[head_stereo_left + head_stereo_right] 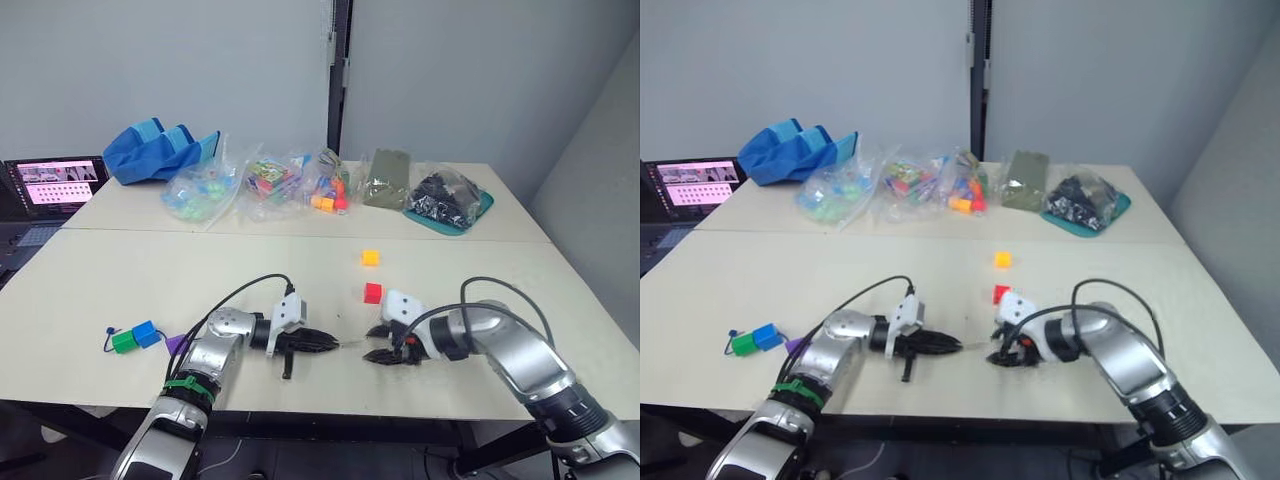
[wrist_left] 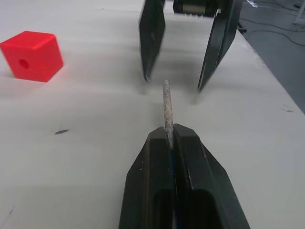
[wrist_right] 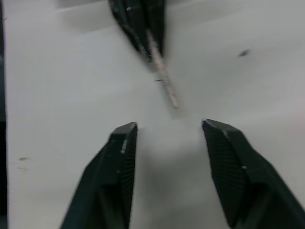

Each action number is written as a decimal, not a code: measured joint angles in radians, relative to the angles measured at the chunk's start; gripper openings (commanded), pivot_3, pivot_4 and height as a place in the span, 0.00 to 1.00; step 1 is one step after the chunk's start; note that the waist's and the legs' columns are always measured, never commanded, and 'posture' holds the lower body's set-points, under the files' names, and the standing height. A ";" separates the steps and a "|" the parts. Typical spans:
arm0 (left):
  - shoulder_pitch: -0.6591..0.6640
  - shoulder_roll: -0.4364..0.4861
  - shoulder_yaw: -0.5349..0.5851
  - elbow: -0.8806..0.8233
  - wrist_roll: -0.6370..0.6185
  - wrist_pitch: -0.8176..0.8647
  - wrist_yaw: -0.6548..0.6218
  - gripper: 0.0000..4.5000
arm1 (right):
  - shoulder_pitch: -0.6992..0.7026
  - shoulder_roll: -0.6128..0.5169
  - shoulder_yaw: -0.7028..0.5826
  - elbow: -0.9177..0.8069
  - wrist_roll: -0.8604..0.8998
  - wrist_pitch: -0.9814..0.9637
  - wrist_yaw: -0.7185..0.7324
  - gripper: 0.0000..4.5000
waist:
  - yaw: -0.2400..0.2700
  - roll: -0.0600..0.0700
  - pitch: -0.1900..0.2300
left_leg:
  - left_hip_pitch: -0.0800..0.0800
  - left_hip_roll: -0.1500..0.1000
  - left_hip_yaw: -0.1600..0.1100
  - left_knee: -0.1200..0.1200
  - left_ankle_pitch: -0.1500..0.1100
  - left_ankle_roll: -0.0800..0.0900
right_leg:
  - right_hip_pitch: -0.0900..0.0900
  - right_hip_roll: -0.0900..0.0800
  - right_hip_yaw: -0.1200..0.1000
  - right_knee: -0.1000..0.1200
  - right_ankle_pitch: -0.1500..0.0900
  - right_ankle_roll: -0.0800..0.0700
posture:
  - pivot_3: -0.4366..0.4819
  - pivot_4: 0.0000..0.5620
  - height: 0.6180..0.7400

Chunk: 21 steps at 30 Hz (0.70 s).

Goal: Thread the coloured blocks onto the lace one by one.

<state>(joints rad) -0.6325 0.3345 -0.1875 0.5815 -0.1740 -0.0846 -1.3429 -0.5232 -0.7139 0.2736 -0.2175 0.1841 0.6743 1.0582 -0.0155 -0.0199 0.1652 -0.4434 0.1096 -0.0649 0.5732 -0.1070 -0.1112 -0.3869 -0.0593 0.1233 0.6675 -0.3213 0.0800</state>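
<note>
My left gripper [image 1: 335, 344] is shut on the lace, and the stiff pale tip [image 2: 166, 102] sticks out past its fingertips, low over the table. My right gripper [image 1: 372, 343] faces it, open, its two fingers [image 2: 151, 38] on either side of the tip's line, a short gap beyond the tip and not touching it. The red block [image 1: 373, 292] lies just behind the right gripper, and the yellow-orange block [image 1: 371, 257] lies farther back. At the near left, the green block [image 1: 124, 341], blue block [image 1: 146, 333] and purple block [image 1: 177, 343] sit in a row, with a short loop of dark-blue cord [image 1: 108, 335] beside the green one.
Along the back of the far table lie clear bags of mixed toy pieces [image 1: 270, 180], a blue cloth bag [image 1: 160, 150], an olive packet [image 1: 388, 178] and a teal tray [image 1: 485, 205] of black parts. A laptop [image 1: 55, 185] stands at far left. The table's front edge is near both grippers.
</note>
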 measured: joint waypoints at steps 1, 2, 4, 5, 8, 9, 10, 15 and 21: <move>-0.001 0.002 0.009 0.006 -0.002 0.000 0.001 0.00 | 0.000 -0.005 -0.027 -0.014 0.011 -0.001 -0.003 0.81 | -0.001 0.000 0.000 | 0.000 0.000 0.000 0.000 0.000 0.000 | 0.000 0.000 0.000 0.000 0.000 0.000 | 0.48 0.27 1.00; -0.001 0.005 0.016 0.011 -0.007 0.000 0.001 0.00 | 0.003 -0.013 -0.060 -0.031 0.024 -0.004 -0.011 0.89 | -0.002 0.000 0.000 | 0.000 0.000 0.000 0.000 0.000 0.000 | 0.000 0.000 0.000 0.000 0.000 0.000 | 0.48 0.27 1.00; -0.001 0.014 0.027 0.016 -0.014 0.000 -0.002 0.00 | 0.030 -0.035 -0.131 -0.052 0.035 -0.022 -0.036 0.99 | 0.001 0.000 0.000 | 0.000 0.000 0.000 0.000 0.000 0.000 | 0.000 0.000 0.000 0.000 0.000 0.000 | 0.48 0.27 1.00; 0.000 0.021 0.034 0.018 -0.017 0.000 -0.002 0.00 | 0.038 -0.043 -0.149 -0.050 0.034 -0.024 -0.043 0.99 | 0.001 0.000 0.000 | 0.000 0.000 0.000 0.000 0.000 0.000 | 0.000 0.000 0.000 -0.001 0.000 0.000 | 0.48 0.27 1.00; 0.004 0.023 0.049 0.020 -0.025 -0.001 -0.004 0.00 | 0.146 -0.074 -0.219 -0.065 0.024 -0.061 -0.094 0.99 | 0.011 0.000 0.000 | 0.000 0.000 0.000 0.000 0.000 0.000 | 0.001 0.000 0.000 -0.002 0.000 0.000 | 0.48 0.27 1.00; 0.008 0.023 0.055 0.021 -0.028 -0.001 -0.003 0.00 | 0.194 -0.069 -0.249 -0.070 0.026 -0.064 -0.116 0.99 | 0.012 0.000 0.000 | -0.001 0.000 0.000 0.000 0.000 0.000 | 0.001 0.000 0.000 -0.002 0.000 0.000 | 0.48 0.27 1.00; 0.009 0.022 0.059 0.021 -0.030 -0.003 -0.002 0.00 | 0.240 -0.057 -0.281 -0.077 0.029 -0.071 -0.140 0.99 | 0.012 0.000 0.000 | -0.001 0.000 0.000 0.000 0.000 0.000 | 0.001 0.000 0.000 -0.002 0.000 0.000 | 0.48 0.27 1.00; 0.001 0.009 0.078 0.042 -0.029 -0.091 0.022 0.00 | 0.402 -0.036 -0.389 -0.138 0.038 -0.131 -0.203 0.99 | 0.005 0.000 0.000 | 0.000 0.000 0.000 0.000 0.000 0.000 | 0.001 0.000 0.000 -0.002 0.000 0.000 | 0.48 0.27 1.00; -0.011 0.010 0.099 0.078 -0.033 -0.123 0.013 0.00 | 0.614 0.087 -0.542 -0.170 0.093 -0.193 -0.282 0.99 | 0.003 0.000 0.000 | 0.000 -0.001 -0.001 0.000 0.000 0.000 | 0.002 0.000 0.000 -0.002 0.000 0.000 | 0.48 0.27 1.00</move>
<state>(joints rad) -0.6434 0.3446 -0.0887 0.6598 -0.2065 -0.2080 -1.3298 0.0911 -0.6267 -0.2683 -0.3877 0.2776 0.4810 0.7764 -0.0125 -0.0198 0.1651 -0.4432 0.1090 -0.0656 0.5735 -0.1070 -0.1112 -0.3849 -0.0597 0.1232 0.6660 -0.3212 0.0804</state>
